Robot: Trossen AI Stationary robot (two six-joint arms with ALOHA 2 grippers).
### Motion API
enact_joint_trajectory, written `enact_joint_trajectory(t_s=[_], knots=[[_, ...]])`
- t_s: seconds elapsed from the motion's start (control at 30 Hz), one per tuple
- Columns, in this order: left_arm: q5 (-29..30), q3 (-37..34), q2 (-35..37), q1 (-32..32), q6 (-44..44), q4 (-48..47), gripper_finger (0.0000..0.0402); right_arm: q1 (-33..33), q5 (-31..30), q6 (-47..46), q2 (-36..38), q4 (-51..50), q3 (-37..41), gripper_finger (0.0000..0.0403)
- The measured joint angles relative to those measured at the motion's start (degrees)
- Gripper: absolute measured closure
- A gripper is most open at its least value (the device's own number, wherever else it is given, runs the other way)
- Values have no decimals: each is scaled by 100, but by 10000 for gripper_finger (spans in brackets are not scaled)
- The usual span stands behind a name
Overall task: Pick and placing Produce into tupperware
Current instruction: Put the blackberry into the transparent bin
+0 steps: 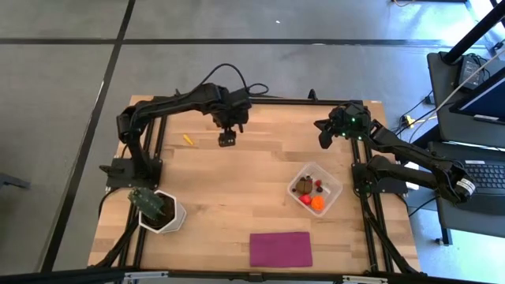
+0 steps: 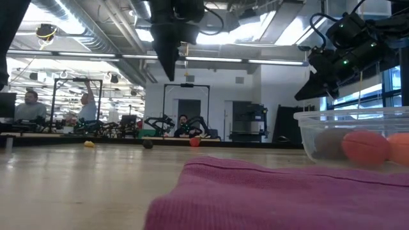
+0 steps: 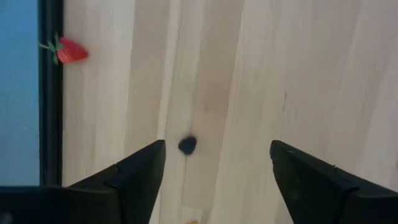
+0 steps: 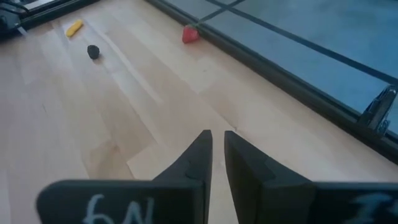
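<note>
Fingers of left gripper (image 3: 214,174) stand wide, empty, above dark berry (image 3: 187,145) near worktop's far edge. We see right gripper (image 4: 217,155) nearly shut, empty, far-right corner. Tupperware (image 1: 333,183) w/ produce near right edge.

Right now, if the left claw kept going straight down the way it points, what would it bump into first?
Probably the dark berry on the wooden table. The left claw hangs open above it, the berry nearer one finger, so it might touch bare wood instead.
</note>
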State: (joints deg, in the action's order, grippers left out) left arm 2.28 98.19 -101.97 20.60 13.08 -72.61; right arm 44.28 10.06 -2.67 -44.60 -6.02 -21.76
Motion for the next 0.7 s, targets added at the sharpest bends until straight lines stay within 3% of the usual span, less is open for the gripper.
enact_joint_trajectory(t_s=[0.3, 0.47, 0.7], knots=[[-2, 0, 0, -259, -60, 729, 119, 1, 0, -3, 0, 29, 0, 356], [-4, 4, -90, -258, -38, 571, 124, 1, 0, 6, 0, 26, 0, 357], [-12, -633, -386, -116, 717, 608, 133, -8, 0, 8, -2, 11, 0, 357]])
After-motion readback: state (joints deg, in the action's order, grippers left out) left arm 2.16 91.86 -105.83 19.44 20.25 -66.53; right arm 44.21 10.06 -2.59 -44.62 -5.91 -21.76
